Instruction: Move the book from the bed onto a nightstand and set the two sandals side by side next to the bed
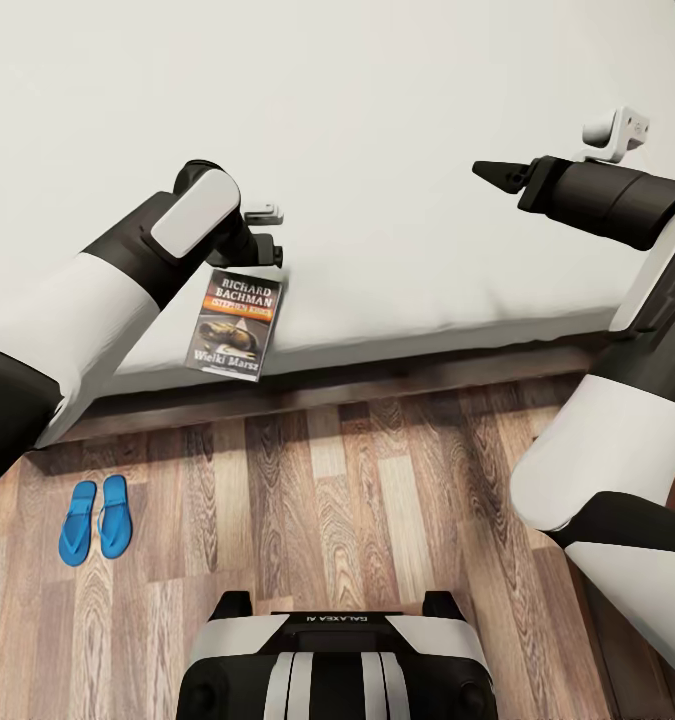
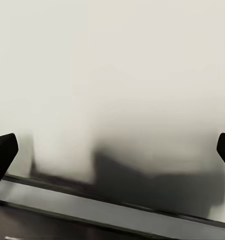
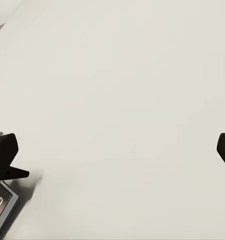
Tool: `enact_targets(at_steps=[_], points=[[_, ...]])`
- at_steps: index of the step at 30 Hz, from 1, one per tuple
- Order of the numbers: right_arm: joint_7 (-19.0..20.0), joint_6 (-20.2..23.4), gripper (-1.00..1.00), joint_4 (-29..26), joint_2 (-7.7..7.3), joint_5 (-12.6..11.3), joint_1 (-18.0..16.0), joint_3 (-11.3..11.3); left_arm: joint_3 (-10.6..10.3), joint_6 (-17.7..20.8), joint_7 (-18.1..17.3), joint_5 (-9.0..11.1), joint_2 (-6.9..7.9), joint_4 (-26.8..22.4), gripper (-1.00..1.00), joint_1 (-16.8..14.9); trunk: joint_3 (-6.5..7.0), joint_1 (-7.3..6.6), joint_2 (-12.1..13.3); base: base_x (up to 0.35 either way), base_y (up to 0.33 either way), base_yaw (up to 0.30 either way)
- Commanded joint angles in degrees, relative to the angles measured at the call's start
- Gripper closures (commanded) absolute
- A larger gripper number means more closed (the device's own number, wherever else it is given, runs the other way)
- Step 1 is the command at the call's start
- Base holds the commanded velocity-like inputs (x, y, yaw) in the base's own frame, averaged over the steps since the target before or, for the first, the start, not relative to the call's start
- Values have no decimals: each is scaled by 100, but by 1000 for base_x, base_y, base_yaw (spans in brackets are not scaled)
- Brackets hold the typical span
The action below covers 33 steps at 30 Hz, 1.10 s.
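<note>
Dark-covered, with white lettering and an orange band, the book [image 1: 234,324] lies at the near edge of the bed [image 1: 397,150], one end jutting over the wooden frame, while the two blue sandals [image 1: 94,519] sit side by side on the plank floor [image 1: 377,500] near it. The left gripper [image 1: 265,232], jaws spread wide in its wrist view, hovers just beside the book's far end. The right gripper [image 1: 492,171] waits well apart over the mattress, also open. To lift cleanly, I would pinch the overhanging edge rather than press into the soft mattress.
</note>
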Motion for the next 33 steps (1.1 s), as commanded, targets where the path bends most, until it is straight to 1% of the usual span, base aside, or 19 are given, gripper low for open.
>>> enact_targets(at_steps=[1,13,16,17,18,21,22,26,27,29,30,33], points=[[59,28,-100,-4,7,55,-6,-14,-43,44,47,78,9,-8,-100,-5,-4,0,-1,-29,0,0],[34,28,-100,-4,16,59,-3,-21,-35,44,47,78,17,-12,-100,-34,-4,0,-1,-8,0,0],[29,28,-100,-4,18,59,-3,-30,-26,44,47,78,23,-12,-100,-92,-4,0,-1,0,0,0],[28,28,-100,-4,17,58,-3,-33,-22,42,47,78,28,-14,-100,-138,-4,0,-1,0,0,0],[30,28,-100,-4,17,55,-3,-42,-16,42,44,78,39,-13,-100,-270,-4,0,-1,0,0,0],[37,28,-100,-4,16,55,-3,-47,-8,44,34,84,72,-17,-100,-499,-4,0,-1,0,0,0],[42,28,-100,-4,21,55,-3,-46,-3,44,29,92,88,-18,-100,-634,-4,0,-1,0,0,0],[50,28,-100,-4,20,50,-3,-30,47,47,24,126,116,-63,-100,-800,-3,0,-1,0,0,0],[54,28,-100,-4,19,49,-3,-32,103,48,23,134,133,-91,-100,-825,-3,0,-1,0,0,0],[62,28,-100,-4,13,48,-1,-35,293,62,22,149,200,-187,-100,-858,4,0,-1,0,0,0],[76,28,-100,-4,6,48,7,-41,550,85,22,165,289,-348,-100,-879,10,0,-1,0,0,0],[89,28,-100,-6,-7,47,103,-57,935,126,26,178,434,-687,-100,-884,30,0,-1,0,0,0]])
